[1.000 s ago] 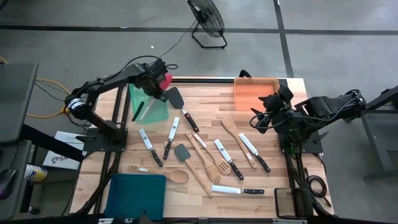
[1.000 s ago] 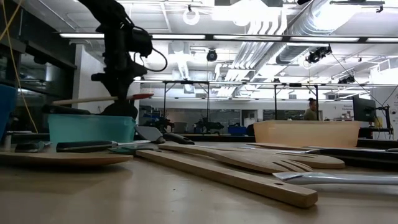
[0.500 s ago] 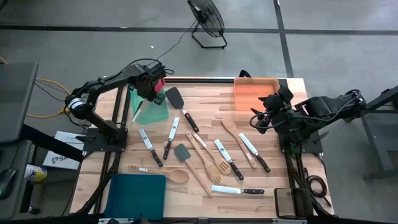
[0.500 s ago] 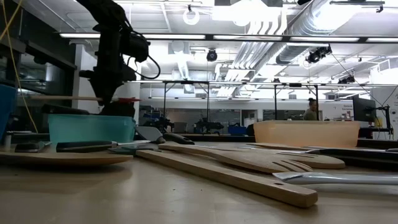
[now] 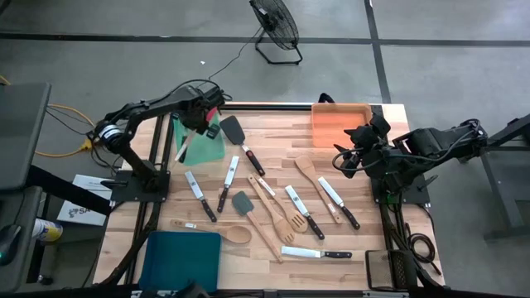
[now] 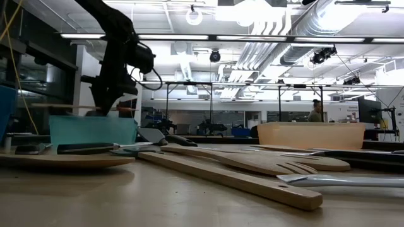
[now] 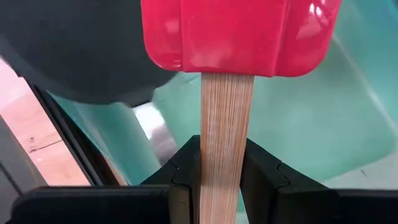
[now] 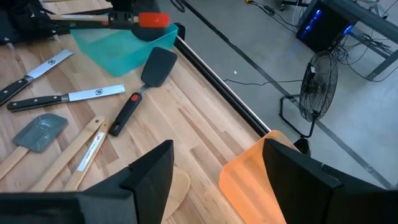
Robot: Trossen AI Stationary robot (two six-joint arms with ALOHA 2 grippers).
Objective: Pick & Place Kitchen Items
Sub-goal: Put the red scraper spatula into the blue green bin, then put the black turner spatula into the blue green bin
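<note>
My left gripper (image 5: 204,118) hangs over the green tray (image 5: 209,149) at the table's far left, shut on a red-headed spatula (image 8: 152,20) with a pale wooden handle (image 5: 185,143). In the low view the spatula (image 6: 69,106) lies about level just above the green tray's rim (image 6: 93,129). My right gripper (image 8: 217,180) stands open and empty, raised over the table's right side (image 5: 344,157). Knives, wooden turners and spatulas lie flat across the middle of the table. My left gripper pinches the wooden handle (image 7: 227,163) between its two fingers, a short way below the red head (image 7: 236,37). The fingers point steeply down and lie across the handle. The spatula is lifted clear, about level, its handle reaching over the green tray toward the near left.
A black turner (image 5: 235,131) lies right beside the green tray. An orange tray (image 5: 341,122) sits at the far right and a teal tray (image 5: 182,257) at the near left. Several knives (image 5: 199,197) and wooden utensils (image 5: 277,211) cover the table's middle.
My left gripper has sunk toward the green tray and tipped to point more steeply down, still shut on the spatula. The spatula has come down with it, staying about level, to just above the tray's rim.
</note>
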